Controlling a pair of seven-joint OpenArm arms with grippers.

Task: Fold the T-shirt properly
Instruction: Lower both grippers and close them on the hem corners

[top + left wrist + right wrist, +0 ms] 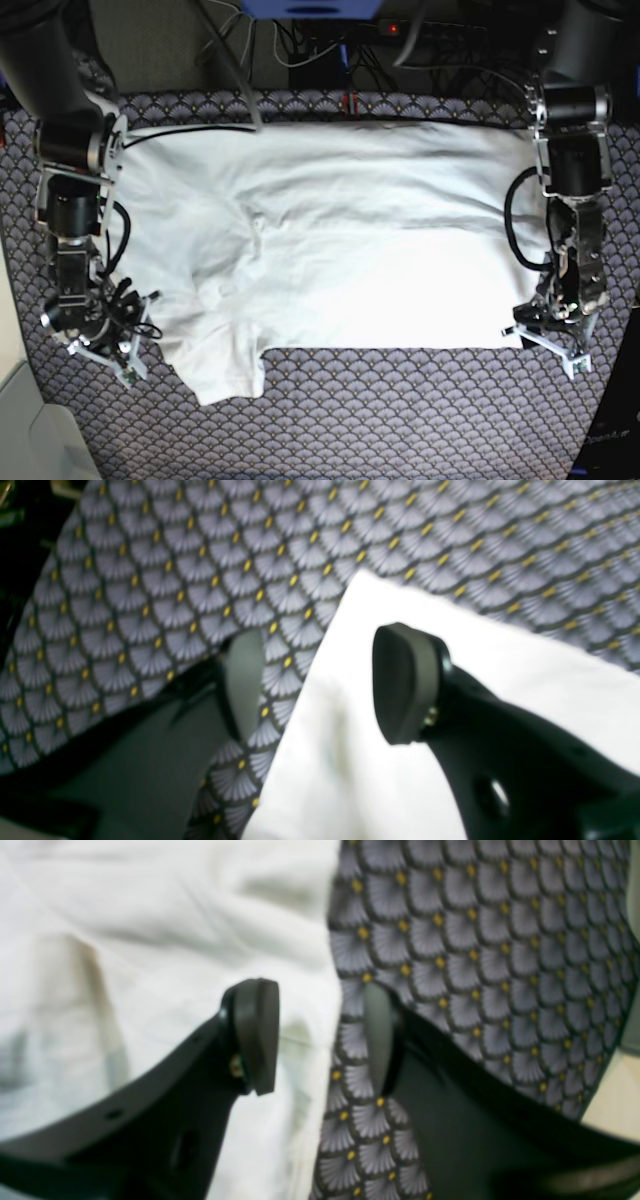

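The white T-shirt (330,240) lies spread wide across the patterned surface, with a sleeve (225,365) hanging toward the front left. At the shirt's front right corner (360,595), my left gripper (325,682) is open. One of its pads (405,680) is over the cloth and the other is over the pattern. At the shirt's left edge (320,990), my right gripper (320,1035) is also open and straddles the hem, one pad (257,1035) above the white cloth. Neither gripper pinches any cloth. In the base view the left gripper (548,335) is at the right and the right gripper (112,350) at the left.
The grey scale-patterned cover (400,410) with yellow dots runs under everything. Black cables (200,128) trail over the shirt's back left edge. More cables and a power strip (400,28) sit behind the table. A pale edge (15,410) shows at the front left.
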